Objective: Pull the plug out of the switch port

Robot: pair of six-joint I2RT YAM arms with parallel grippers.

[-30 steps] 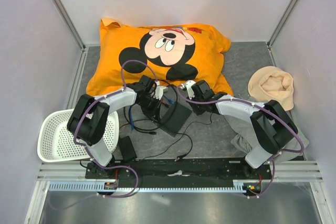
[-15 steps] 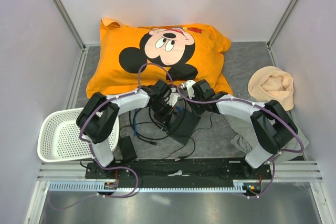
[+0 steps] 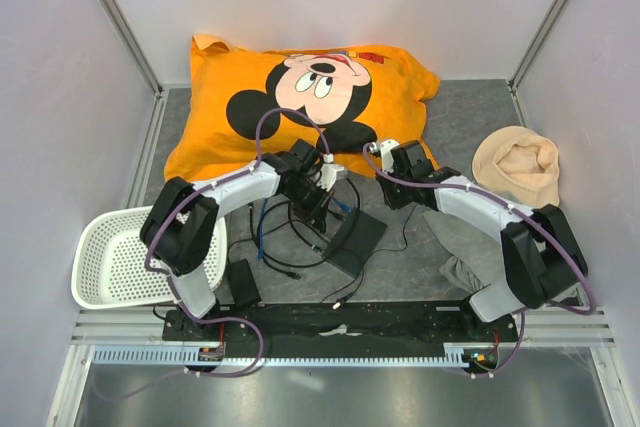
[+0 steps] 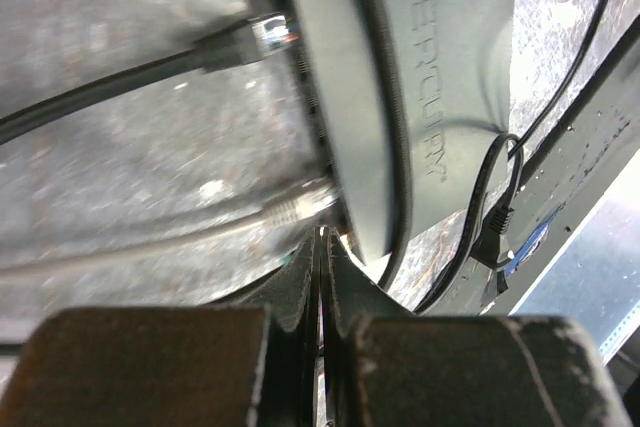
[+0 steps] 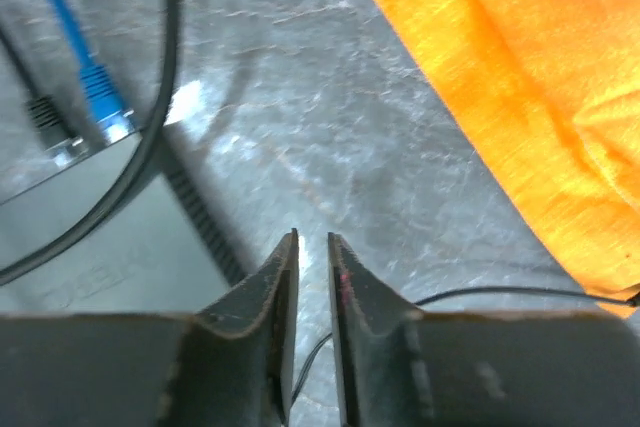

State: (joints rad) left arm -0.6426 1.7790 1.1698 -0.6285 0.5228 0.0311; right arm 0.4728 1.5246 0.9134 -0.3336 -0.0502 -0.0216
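Beside the switch (image 3: 355,239) on the bench, left hand (image 4: 320,247) pressed together, empty. Grey plug (image 4: 292,209) apparently seated. Right hand (image 5: 312,247) nearly closed, empty. Next: spread, regrasp plug.

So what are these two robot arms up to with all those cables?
They are working to unplug a cable from the flat black switch box. The left gripper sits shut at the box's port edge, beside a grey plug that is in its socket. The right gripper hovers nearby over bare table, nearly closed, holding nothing.
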